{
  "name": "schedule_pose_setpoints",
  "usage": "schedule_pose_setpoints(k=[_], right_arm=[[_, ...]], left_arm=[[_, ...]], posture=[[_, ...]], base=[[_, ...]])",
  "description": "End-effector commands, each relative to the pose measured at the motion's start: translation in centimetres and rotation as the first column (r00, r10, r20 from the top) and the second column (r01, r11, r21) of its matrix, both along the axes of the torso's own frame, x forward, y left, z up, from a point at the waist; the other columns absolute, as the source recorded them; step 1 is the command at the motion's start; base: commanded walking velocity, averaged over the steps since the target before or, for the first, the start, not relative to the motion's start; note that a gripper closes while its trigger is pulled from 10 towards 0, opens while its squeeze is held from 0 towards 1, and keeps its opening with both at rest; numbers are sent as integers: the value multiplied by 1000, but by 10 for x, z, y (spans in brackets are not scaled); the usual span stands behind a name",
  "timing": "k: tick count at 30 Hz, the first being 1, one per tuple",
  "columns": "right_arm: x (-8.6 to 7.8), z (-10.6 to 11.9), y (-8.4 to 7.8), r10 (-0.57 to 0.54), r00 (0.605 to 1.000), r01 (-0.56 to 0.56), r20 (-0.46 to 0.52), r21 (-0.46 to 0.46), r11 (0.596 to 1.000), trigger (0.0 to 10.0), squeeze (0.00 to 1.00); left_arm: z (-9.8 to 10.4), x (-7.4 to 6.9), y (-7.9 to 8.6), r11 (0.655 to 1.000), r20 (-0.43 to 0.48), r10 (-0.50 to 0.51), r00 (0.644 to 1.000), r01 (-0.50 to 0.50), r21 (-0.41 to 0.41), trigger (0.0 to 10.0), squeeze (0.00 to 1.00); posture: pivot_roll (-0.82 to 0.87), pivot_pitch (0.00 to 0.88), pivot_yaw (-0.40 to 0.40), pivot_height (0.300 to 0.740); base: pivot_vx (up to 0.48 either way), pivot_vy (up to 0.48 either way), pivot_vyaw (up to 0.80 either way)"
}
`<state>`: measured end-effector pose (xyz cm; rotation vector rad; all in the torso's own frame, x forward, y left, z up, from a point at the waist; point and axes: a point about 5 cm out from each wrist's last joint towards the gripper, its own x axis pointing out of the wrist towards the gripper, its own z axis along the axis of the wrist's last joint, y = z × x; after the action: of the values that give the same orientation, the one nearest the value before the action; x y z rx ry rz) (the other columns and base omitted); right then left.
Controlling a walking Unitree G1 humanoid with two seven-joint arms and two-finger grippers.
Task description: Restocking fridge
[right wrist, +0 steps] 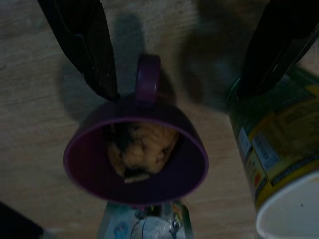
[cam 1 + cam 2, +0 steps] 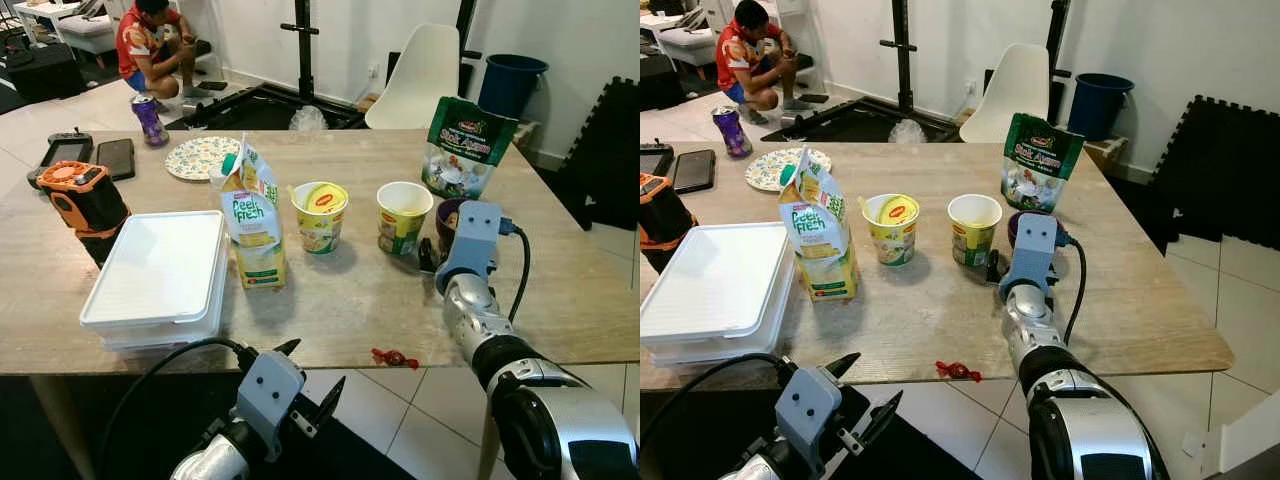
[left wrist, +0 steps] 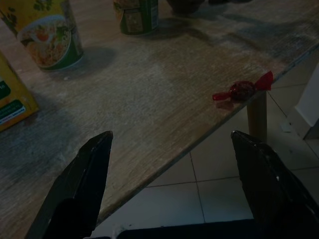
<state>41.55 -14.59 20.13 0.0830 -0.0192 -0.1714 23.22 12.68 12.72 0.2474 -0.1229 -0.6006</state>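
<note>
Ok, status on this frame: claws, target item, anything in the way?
Right claw open, over the purple mug, handle between fingers. Left claw open, idle at the table edge. Open noodle cup crowds the mug.

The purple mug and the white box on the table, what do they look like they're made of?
Purple mug: probably plastic or glazed ceramic; smooth, evenly coloured wall with a moulded loop handle, too dark to settle which. White box: likely plastic; matte, uniform white lid with rounded corners and a thin lip over a paler base.
</note>
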Motion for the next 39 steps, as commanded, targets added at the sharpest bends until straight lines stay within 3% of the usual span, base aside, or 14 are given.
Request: schedule_pose_setpoints(k=[1, 9, 10, 13, 14, 16, 17, 21, 28, 31, 32, 33, 34, 39], right_arm=[[-1, -3, -1, -7, 1000, 7, -8, -21, 1000, 10000, 0], [-2, -7, -5, -13, 1000, 12, -8, -33, 999, 10000, 0], [-2, -7, -5, -12, 1000, 12, -8, -33, 999, 8392, 0], [-2, -8, -5, -12, 1000, 12, -9, -33, 999, 8392, 0], [-2, -8, -4, -11, 1000, 11, -9, -32, 999, 4824, 0], [-2, -8, -4, -10, 1000, 10, -9, -32, 999, 4353, 0], [-2, -8, -4, -10, 1000, 9, -9, -32, 999, 2706, 0], [-2, -9, -4, -9, 1000, 9, -14, -33, 999, 510, 0], [-3, -10, -5, -13, 1000, 12, -24, -37, 999, 1490, 0], [-3, -11, -6, -17, 999, 16, -31, -39, 999, 8392, 0], [-3, -11, -7, -19, 999, 18, -32, -39, 999, 10000, 16], [-3, -11, -7, -19, 999, 18, -32, -39, 999, 10000, 16], [-3, -11, -7, -22, 999, 21, -32, -40, 999, 10000, 1000], [-3, -10, -7, -24, 999, 23, -31, -40, 999, 10000, 1000]], left_arm=[[-4, -4, 4, 1000, -19, 3, 1000, -3, 21, 10000, 0], [-7, -3, 1, 1000, -40, -15, 999, 16, 20, 10000, 0], [-6, -3, 1, 1000, -39, -16, 999, 17, 20, 10000, 0], [-6, -2, 1, 1000, -38, -16, 999, 17, 21, 10000, 0], [-6, -2, 1, 1000, -37, -16, 999, 16, 21, 10000, 0], [-6, -1, 1, 1000, -36, -15, 999, 16, 21, 10000, 0], [-5, 0, 1, 1000, -35, -15, 999, 16, 21, 10000, 0], [-5, 0, -1, 999, -40, -24, 999, 25, 24, 10000, 0], [-5, 0, -4, 999, -42, -32, 999, 33, 22, 10000, 0], [-4, 1, -4, 999, -39, -34, 999, 35, 23, 10000, 0], [-4, 1, -4, 999, -37, -34, 999, 35, 23, 10000, 0], [-4, 1, -4, 999, -37, -34, 999, 35, 23, 10000, 0], [-3, 0, -4, 999, -36, -34, 999, 34, 22, 10000, 0], [-3, 1, -4, 999, -35, -34, 999, 34, 23, 10000, 0]], posture=[[127, 216, -12, 734], [119, 214, -7, 734], [119, 214, -7, 734], [119, 214, -7, 734], [120, 212, -7, 734], [121, 212, -7, 734], [121, 210, -7, 734], [120, 208, -8, 734], [119, 207, -9, 734], [119, 206, -10, 734], [120, 205, -10, 734], [120, 205, -10, 734], [120, 204, -10, 734], [120, 204, -12, 734]], base=[[0, 0, 0], [0, 0, 0], [0, 0, 0], [0, 0, 0], [0, 0, 0], [0, 0, 0], [0, 0, 0], [0, 0, 0], [0, 0, 0], [0, 0, 0], [0, 0, 0], [0, 0, 0], [0, 0, 0], [0, 0, 0]])
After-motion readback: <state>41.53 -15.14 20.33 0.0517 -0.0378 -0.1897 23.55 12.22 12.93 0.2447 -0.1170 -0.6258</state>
